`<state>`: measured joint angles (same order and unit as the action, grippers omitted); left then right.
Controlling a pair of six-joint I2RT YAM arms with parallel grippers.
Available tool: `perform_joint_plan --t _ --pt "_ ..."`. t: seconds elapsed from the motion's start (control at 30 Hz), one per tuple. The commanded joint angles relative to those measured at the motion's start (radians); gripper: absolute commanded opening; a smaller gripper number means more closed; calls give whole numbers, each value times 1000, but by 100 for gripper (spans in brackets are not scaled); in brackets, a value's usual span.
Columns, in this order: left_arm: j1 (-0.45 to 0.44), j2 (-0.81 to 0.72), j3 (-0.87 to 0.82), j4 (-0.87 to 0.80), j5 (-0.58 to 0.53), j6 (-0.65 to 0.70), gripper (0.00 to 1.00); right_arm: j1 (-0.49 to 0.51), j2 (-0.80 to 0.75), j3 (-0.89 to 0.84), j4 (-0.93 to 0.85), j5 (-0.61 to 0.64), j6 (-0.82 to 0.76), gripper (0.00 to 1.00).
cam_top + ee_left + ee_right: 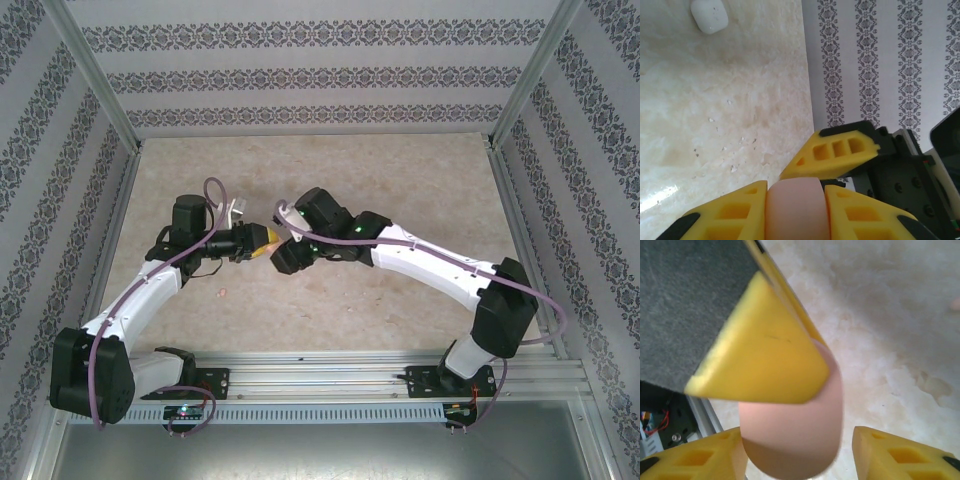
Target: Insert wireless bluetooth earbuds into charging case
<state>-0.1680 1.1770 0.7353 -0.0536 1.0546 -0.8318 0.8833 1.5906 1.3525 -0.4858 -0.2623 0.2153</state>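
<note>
A pale pink charging case [796,210] is pinched between the yellow fingers of my left gripper [795,192], which is shut on it. In the top view the two grippers meet at mid-table, left gripper [266,240] against right gripper [286,250]. From the right wrist the same pink case [795,440] hangs between my right gripper's [797,452] fingers, with a clear gap on its right side; that gripper is open. A left finger [760,355] covers the case's top. A tiny pale pink earbud [222,292] lies on the table below the left wrist.
A white charging case [709,15] lies shut on the beige marbled table [400,180], ahead of the left gripper. Patterned walls close off the back and both sides. An aluminium rail [330,375] carrying the arm bases runs along the near edge.
</note>
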Motion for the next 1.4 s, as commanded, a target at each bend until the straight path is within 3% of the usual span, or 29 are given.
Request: perform_joint_plan --t 0.0,0.2,0.43,0.67,1.13,1.37 --pt "-3 -12 -11 105 -56 -55 20 -25 -78 -4 10 51 113 60" --pt "-4 -20 -55 293 -154 -191 20 -62 -190 -75 97 83 392 64" --pt "-3 -45 -69 421 -233 -305 20 -115 -255 -271 389 43 803 65" --pt "-5 -84 -96 487 -266 -398 20 -98 -179 -242 520 -51 919 65" --pt "-27 -130 -117 546 -313 -484 20 -81 -76 -240 771 -122 1095 61" --pt "-35 -125 -131 596 -322 -524 20 -79 -36 -242 865 -140 1168 50"
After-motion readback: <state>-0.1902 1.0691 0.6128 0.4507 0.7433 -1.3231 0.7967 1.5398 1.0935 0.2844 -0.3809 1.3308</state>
